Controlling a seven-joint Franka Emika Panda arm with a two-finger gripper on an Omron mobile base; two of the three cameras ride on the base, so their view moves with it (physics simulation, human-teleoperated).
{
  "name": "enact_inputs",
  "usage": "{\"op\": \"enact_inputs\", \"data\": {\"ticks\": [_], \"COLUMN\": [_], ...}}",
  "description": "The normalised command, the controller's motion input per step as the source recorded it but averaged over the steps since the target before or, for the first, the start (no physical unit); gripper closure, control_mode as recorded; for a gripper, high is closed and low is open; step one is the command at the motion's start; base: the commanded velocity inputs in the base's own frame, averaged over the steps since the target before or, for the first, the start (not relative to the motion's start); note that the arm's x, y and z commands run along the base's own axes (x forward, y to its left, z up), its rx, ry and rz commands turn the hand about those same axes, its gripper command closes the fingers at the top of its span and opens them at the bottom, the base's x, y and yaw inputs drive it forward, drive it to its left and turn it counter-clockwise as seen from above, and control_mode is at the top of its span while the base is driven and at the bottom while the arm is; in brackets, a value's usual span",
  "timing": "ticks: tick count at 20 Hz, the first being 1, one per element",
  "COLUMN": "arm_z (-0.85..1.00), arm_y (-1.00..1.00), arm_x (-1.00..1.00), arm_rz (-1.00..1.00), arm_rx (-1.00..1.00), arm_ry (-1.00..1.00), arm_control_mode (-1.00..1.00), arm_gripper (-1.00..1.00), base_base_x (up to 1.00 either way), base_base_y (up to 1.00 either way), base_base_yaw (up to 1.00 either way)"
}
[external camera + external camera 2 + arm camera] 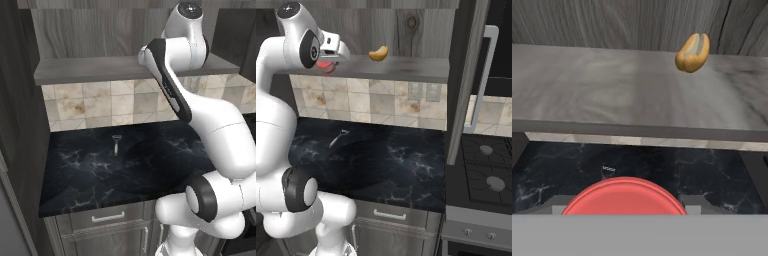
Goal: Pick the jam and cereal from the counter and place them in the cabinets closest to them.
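Observation:
The jam (624, 197) shows as a round red lid low in the hand view, held between the two fingers of my gripper (626, 205). In the right base view the gripper (331, 61) is raised to the front edge of the cabinet shelf (406, 67), shut on the jam (327, 68) at the shelf's left end. The grey shelf board (612, 90) stretches ahead of the jar, which is still in front of its edge. The black marble counter (100, 170) lies far below. The cereal is out of view.
A golden-brown bun-shaped thing (378, 53) (692, 52) rests at the back of the shelf, to the right. A small metal utensil (117, 144) lies on the counter. An open dark cabinet door (463, 80) stands right, with a stove (486, 170) beyond it.

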Motion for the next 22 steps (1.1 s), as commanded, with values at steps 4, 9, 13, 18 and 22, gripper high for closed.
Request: {"op": "enact_inputs", "data": {"ticks": [4,9,13,18,22], "arm_z": [0.0,0.0,0.0,0.0,0.0], "arm_y": [0.07,0.06,0.02,0.0,0.0], "arm_x": [0.32,0.32,0.26,0.18,0.1], "arm_rz": [0.0,0.0,0.0,0.0,0.0], "arm_rx": [0.0,0.01,0.02,0.06,0.04], "arm_ry": [0.0,0.0,0.0,0.01,0.0], "arm_control_mode": [-1.0,-1.0,-1.0,-1.0,-1.0], "arm_gripper": [1.0,1.0,1.0,1.0,1.0], "base_base_x": [0.0,0.0,0.0,0.0,0.0], "base_base_y": [0.0,0.0,0.0,0.0,0.0], "base_base_yaw": [0.0,0.0,0.0,0.0,0.0]}}
